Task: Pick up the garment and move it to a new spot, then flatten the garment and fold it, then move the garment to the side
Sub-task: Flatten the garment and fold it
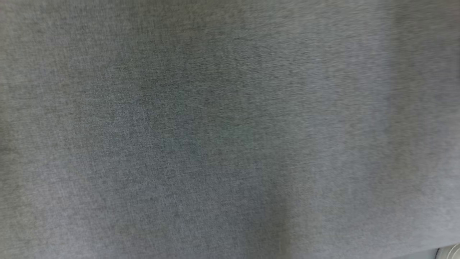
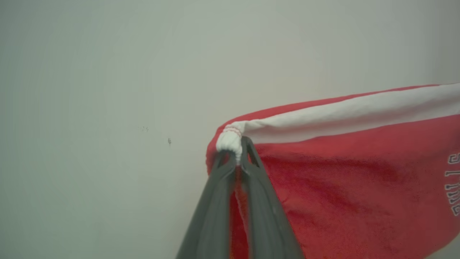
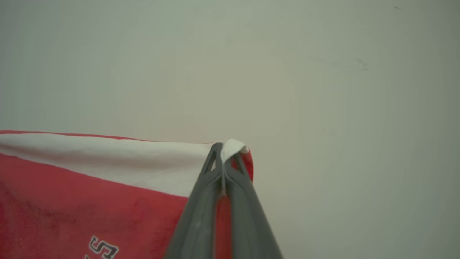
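Shows a red garment (image 2: 341,187) with a white band (image 2: 341,111) along one edge, stretched taut in front of a pale surface (image 2: 90,90). At one end of the band, left hand (image 2: 235,147) clamped tight on the bunched white corner. At the band's other end, right hand (image 3: 224,153) pinching that corner, fully closed. Beneath the band, dark outlined lettering (image 3: 102,248) on the red cloth. In the head view, blurred grey weave (image 1: 230,129), impossible to tell what.

Item: garment (image 2: 341,187), strung between my two arms. One corner pinched in my left fingers (image 2: 215,208), the opposite corner in my right fingers (image 3: 201,223); the rest hangs on the inward side of each, a surface (image 2: 107,90) behind.
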{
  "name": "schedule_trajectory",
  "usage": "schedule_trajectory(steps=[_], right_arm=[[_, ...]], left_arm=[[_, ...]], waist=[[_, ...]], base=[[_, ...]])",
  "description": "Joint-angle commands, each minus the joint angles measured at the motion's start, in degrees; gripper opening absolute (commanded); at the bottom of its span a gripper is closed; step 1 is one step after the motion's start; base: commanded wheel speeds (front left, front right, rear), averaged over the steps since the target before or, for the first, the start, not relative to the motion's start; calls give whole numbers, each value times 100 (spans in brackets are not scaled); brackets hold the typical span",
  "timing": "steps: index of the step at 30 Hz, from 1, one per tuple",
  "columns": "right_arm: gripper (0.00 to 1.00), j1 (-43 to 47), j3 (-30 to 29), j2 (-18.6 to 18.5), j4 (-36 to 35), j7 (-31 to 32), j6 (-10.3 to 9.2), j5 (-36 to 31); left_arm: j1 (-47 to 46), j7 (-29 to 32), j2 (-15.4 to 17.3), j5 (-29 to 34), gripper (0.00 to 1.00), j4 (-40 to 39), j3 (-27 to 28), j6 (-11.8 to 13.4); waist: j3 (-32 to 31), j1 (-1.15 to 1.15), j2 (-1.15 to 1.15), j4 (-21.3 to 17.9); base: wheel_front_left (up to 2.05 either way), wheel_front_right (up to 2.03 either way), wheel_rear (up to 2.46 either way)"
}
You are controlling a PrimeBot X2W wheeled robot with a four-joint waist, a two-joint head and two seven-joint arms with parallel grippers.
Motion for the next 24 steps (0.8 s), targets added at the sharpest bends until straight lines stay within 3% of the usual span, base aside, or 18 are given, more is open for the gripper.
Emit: schedule_trajectory(steps=[1,9,15,24], right_arm=[[0,234,128,29,40,-30,-16,-33],[0,1297,931,-319,-221,-36,-16,596],[0,2424,1231,-825,-1014,273,-16,1261],[0,4980,491,-1277,-2586,1627,-16,1970]], left_arm=[[248,-99,-48,-98,0,72,45,-46],[1536,-304,-87,-483,0,72,154,-331],[2812,-326,-152,-840,0,-225,85,-473],[4931,-253,-334,-1256,0,-732,-100,-392]], waist=[[187,-2,-1,101],[-336,-2,-1,240],[-1188,-2,-1,315],[-2542,-2,-1,373]], base=[[0,0,0],[0,0,0],[0,0,0],[0,0,0]])
